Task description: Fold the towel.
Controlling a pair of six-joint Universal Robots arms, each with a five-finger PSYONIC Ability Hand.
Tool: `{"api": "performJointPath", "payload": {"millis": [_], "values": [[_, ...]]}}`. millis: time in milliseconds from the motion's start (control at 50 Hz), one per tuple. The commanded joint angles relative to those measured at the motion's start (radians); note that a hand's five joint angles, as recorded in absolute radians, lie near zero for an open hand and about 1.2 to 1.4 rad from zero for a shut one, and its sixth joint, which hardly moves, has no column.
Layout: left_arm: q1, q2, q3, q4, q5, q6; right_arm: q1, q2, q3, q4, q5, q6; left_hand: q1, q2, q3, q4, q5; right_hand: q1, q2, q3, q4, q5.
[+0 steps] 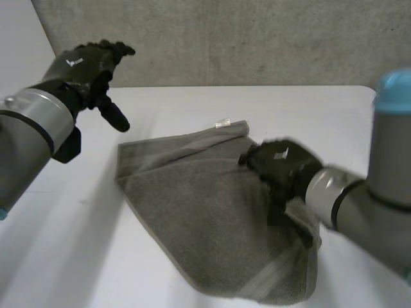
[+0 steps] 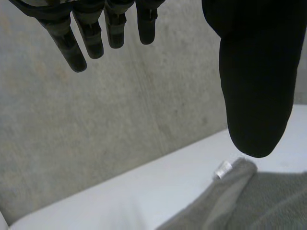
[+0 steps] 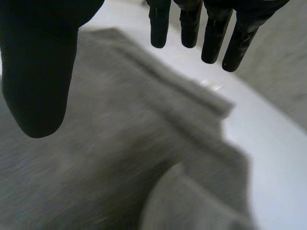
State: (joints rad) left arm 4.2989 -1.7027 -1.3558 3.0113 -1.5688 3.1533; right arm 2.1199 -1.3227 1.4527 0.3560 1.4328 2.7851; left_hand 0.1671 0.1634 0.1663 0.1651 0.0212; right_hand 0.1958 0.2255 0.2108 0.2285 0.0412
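Note:
A grey towel (image 1: 199,205) lies folded on the white table (image 1: 58,256), with a small white label (image 1: 223,123) at its far corner. My right hand (image 1: 279,163) hovers over the towel's right part, fingers straight and apart from the thumb, holding nothing. The right wrist view shows its fingers (image 3: 211,33) and thumb (image 3: 38,72) spread above the towel (image 3: 120,158). My left hand (image 1: 93,70) is raised over the table's far left, off the cloth, open. In the left wrist view its fingers (image 2: 91,33) and thumb (image 2: 256,86) hang above the towel's labelled corner (image 2: 225,170).
A grey concrete wall (image 1: 225,38) rises right behind the table's far edge. Bare white table surface lies left of the towel and in front of it. My right forearm (image 1: 359,205) crosses the towel's right edge.

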Motion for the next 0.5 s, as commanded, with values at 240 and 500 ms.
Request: {"api": "performJointPath", "payload": {"millis": [240, 500], "values": [[0.045, -0.066, -0.118, 0.106, -0.002, 0.001, 0.098, 0.014, 0.454, -0.377, -0.049, 0.014, 0.011, 0.015, 0.012, 0.013, -0.017, 0.215, 0.185, 0.200, 0.182, 0.195], [0.048, -0.066, -0.170, 0.133, -0.004, 0.001, 0.104, 0.071, 0.494, -0.462, -0.052, 0.076, 0.007, 0.011, 0.008, 0.009, -0.021, 0.309, 0.279, 0.294, 0.276, 0.289]]}}
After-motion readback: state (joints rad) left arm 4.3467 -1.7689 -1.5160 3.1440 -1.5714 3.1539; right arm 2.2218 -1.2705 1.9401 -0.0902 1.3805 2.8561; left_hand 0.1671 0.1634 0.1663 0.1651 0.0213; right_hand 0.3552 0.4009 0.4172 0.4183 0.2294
